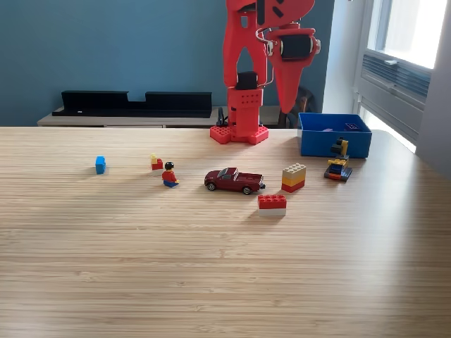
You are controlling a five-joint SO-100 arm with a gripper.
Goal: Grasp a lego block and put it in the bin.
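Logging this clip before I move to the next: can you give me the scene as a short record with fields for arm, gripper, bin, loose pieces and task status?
arm: red arm folded upright on its base at the table's far edge
gripper: gripper raised, pointing down, holding nothing; jaw state unclear
bin: blue bin on the exterior view's right, small pieces inside
loose pieces: blue block, yellow-red piece, minifigure, toy car, yellow-red stack, red-white brick, small build in front of the bin
task status: no block grasped

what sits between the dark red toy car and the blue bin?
In the exterior view, a stacked tan, yellow and red lego block sits between the dark red toy car and the bright blue plastic bin.
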